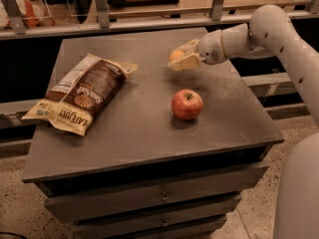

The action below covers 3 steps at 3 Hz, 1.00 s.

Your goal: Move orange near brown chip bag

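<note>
Camera view: gripper (180,59), upper centre-right, fingers closed around orange (175,55), apparently raised just off table (144,138). Brown chip bag (79,91) lies well apart, at left. Carrying step seems in hand; next move calls for leftward travel above apple (187,104), then release beside bag.
</note>
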Available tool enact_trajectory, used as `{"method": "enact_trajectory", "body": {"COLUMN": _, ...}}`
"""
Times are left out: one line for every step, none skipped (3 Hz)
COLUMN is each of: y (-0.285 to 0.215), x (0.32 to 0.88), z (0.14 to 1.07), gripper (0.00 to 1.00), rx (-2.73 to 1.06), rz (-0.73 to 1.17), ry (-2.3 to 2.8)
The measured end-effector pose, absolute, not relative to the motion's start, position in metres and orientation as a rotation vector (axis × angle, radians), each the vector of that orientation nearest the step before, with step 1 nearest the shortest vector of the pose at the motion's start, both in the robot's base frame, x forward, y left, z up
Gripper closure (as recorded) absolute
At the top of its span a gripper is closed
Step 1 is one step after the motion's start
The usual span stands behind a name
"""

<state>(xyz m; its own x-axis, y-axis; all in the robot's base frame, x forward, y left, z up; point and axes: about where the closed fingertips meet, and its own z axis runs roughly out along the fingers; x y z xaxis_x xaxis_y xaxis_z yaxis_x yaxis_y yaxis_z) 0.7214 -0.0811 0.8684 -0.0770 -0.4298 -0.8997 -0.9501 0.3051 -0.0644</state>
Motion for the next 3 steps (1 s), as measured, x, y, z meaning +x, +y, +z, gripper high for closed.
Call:
{"method": "enact_trajectory", "body": {"y": -0.056, "x": 0.702, "z": 0.89, "gripper": 1.0, "rx": -1.312, "rz": 0.789, "ry": 1.618}}
{"method": "enact_trajectory", "body": {"y": -0.021, "x": 0.675, "z": 0.898, "gripper": 1.0, "rx": -1.342, "rz": 0.881, "ry": 1.562}}
{"method": "enact_trajectory", "body": {"y": -0.021, "x": 0.675, "z": 0.898, "gripper": 1.0, "rx": -1.342, "rz": 0.881, "ry": 1.562}}
